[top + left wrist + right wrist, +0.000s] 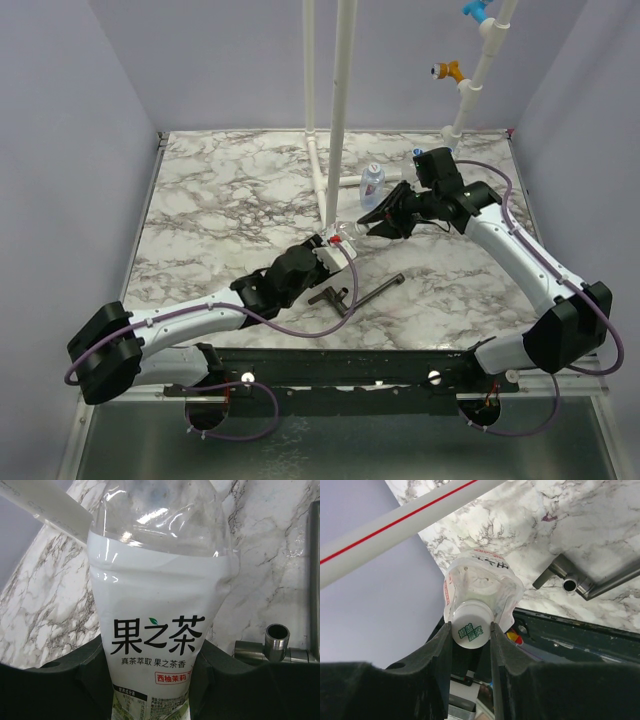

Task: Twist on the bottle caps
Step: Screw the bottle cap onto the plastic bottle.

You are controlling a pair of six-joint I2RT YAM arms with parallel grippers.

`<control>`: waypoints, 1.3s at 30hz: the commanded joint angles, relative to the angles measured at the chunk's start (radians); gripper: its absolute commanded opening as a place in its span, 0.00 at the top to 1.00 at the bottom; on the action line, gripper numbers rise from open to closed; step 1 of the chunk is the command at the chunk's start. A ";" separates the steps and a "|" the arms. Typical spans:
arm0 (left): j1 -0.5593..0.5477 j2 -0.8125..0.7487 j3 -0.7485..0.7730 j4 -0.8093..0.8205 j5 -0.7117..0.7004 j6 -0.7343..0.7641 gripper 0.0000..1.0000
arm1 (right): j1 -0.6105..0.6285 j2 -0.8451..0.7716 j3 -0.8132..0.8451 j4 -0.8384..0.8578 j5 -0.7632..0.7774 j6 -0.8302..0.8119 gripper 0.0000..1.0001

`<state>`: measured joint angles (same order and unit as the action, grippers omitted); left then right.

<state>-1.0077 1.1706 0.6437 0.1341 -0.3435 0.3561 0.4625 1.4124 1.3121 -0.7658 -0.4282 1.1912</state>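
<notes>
A clear bottle [160, 580] with a white label and black characters lies tilted between the pads of my left gripper [152, 652], which is shut on its body. In the top view this bottle [349, 236] bridges the two grippers at the table's middle, with the left gripper [328, 248] at its base. My right gripper [377, 222] meets it from the right. A white bottle cap [469, 626] with green lettering sits on the neck of the bottle [482, 582], and the right gripper [470, 630] is shut on the cap's sides.
A second small bottle [372, 182] stands behind the right gripper. Tall white pipes [338, 110] rise just behind the held bottle. A black T-shaped metal tool [345, 295] lies on the marble near the front, and its threaded tube end [277, 639] shows in the left wrist view.
</notes>
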 commanded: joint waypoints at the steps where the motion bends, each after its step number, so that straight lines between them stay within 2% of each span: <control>1: -0.052 0.004 0.024 0.391 0.055 0.054 1.00 | 0.056 0.068 0.002 -0.114 -0.173 0.112 0.87; 10: -0.054 0.030 -0.005 0.445 0.054 0.062 1.00 | 0.055 0.079 0.065 -0.206 -0.094 0.188 0.86; 13: -0.054 0.047 0.004 0.446 0.048 0.063 1.00 | 0.055 0.089 0.113 -0.249 -0.067 0.188 0.76; 20: -0.051 0.060 -0.003 0.444 0.046 0.001 1.00 | 0.053 0.079 0.229 -0.308 0.022 0.182 0.43; 29: -0.017 0.072 -0.002 0.400 0.153 -0.120 1.00 | 0.044 -0.004 0.278 -0.296 0.159 0.111 0.09; 33: 0.017 0.070 0.004 0.360 0.241 -0.182 1.00 | 0.044 -0.063 0.278 -0.238 0.229 -0.054 0.05; 34: 0.030 0.067 0.004 0.352 0.271 -0.198 1.00 | 0.044 -0.076 0.279 -0.208 0.251 -0.139 0.03; 36: 0.072 0.059 0.003 0.337 0.393 -0.247 1.00 | 0.044 -0.113 0.252 -0.151 0.285 -0.266 0.00; 39: 0.130 0.058 0.009 0.320 0.546 -0.308 1.00 | 0.044 -0.170 0.198 -0.044 0.253 -0.439 0.00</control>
<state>-0.9459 1.2366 0.6170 0.4721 -0.0631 0.1692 0.5068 1.3056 1.5558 -0.9504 -0.2203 1.0256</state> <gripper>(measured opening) 0.487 0.995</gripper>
